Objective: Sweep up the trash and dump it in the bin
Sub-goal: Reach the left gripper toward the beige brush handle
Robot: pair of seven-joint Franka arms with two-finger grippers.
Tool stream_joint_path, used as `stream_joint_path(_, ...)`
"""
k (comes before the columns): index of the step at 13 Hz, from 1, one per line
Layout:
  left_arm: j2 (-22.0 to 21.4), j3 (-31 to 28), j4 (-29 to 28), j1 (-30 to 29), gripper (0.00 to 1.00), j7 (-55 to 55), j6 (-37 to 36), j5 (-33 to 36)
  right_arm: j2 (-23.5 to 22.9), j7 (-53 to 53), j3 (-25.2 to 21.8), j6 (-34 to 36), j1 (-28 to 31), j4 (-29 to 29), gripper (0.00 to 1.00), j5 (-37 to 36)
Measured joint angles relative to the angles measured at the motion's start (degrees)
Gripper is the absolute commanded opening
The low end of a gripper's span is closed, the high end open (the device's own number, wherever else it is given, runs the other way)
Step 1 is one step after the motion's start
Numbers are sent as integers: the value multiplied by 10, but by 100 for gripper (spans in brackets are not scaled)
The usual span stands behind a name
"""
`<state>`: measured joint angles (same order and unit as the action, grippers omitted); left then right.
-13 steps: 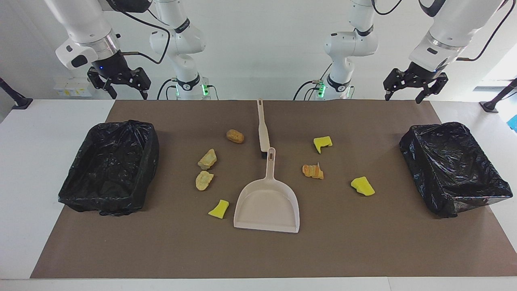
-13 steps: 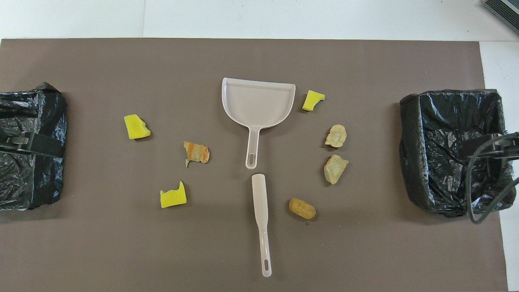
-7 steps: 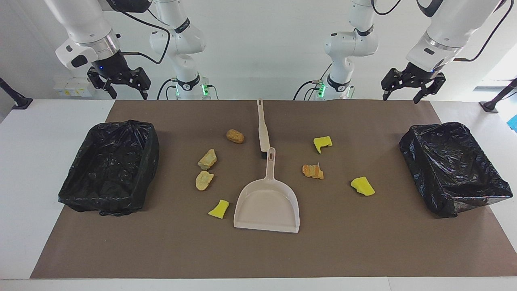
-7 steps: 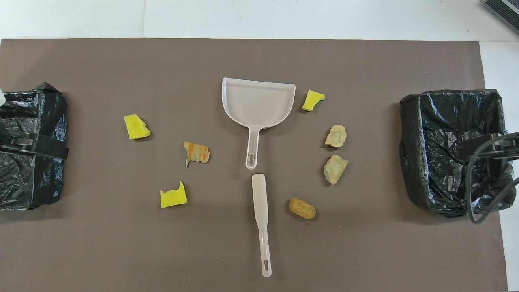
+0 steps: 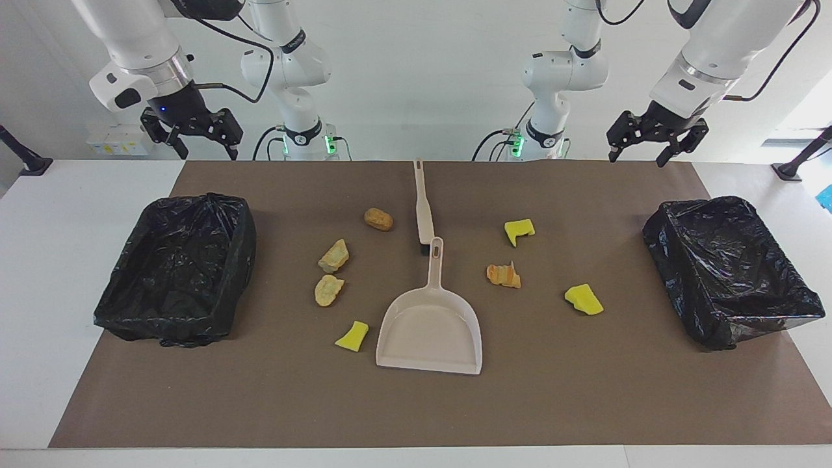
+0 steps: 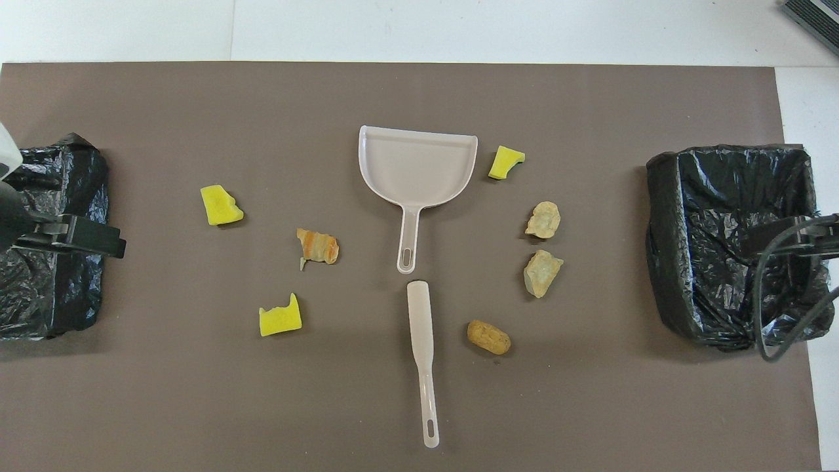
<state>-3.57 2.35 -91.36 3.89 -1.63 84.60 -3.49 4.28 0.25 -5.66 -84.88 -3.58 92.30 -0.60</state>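
Brush [image 5: 423, 205] lies nearest the robots, its head almost touching the dustpan [image 5: 430, 328] handle: a careless grab could knock both. Trash [image 5: 504, 275] lies scattered around them on the worktop [image 5: 585, 403]. Left hand [image 5: 643, 145] and right hand [image 5: 195, 140] hang open, empty.

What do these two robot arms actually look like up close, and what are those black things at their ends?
Both arms are glossy white tubes with rounded joints and black rings between segments. Black cables loop along them. Each ends in a silver collar and a black two-fingered pincer of angular links: the left pincer and the right pincer. A small blue light glows above the right one, and green lights show at both bases.
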Motion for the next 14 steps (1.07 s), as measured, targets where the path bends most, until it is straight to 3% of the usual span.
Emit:
stream_joint_path(2,0,3,-17,7,100,2,12,-2,0,0,0,0,0,0,100,0)
stream_joint_path(9,-2,11,-142,93,100,36,156,-18,0,0,0,0,0,0,100,0)
stream_joint_path(14,-2,15,-226,223,100,228,295,-24,0,0,-2,0,1,0,100,0)
